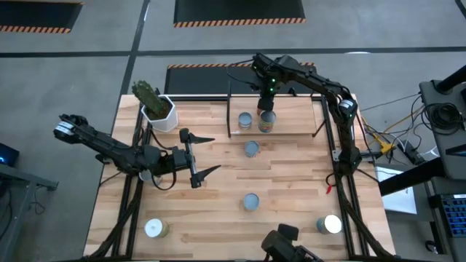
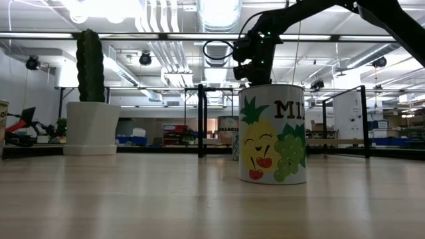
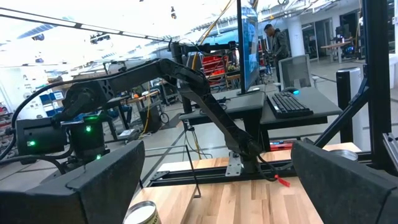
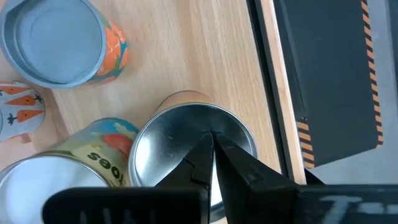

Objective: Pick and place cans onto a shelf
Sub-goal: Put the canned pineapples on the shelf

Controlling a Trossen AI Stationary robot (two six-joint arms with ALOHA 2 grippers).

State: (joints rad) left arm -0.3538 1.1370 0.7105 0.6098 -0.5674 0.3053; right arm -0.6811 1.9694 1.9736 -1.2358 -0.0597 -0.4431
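Hovering shut-fingered, the right claw (image 4: 211, 146) holds nothing above the silvery round-topped tin (image 4: 193, 149) on the low light-wood shelf (image 1: 291, 116). It should lift straight clear. The left claw (image 1: 195, 156) waits wide over the bench (image 1: 291, 189).

Lighting: bright, even overhead — ceiling fixtures (image 2: 106, 8) glare white in low view; near tabletop (image 2: 133, 206) soft, out of focus.

Overhead, table-level, two wrist views

Cans on shelf and tabletop

Three cans (image 1: 245, 120) stand on the shelf (image 1: 291, 109) at the tabletop's (image 1: 291, 182) far edge, the right claw (image 1: 266, 104) above one. Before the shelf, two more line up (one behind the other); the plant pot (image 1: 160, 113) sits far left
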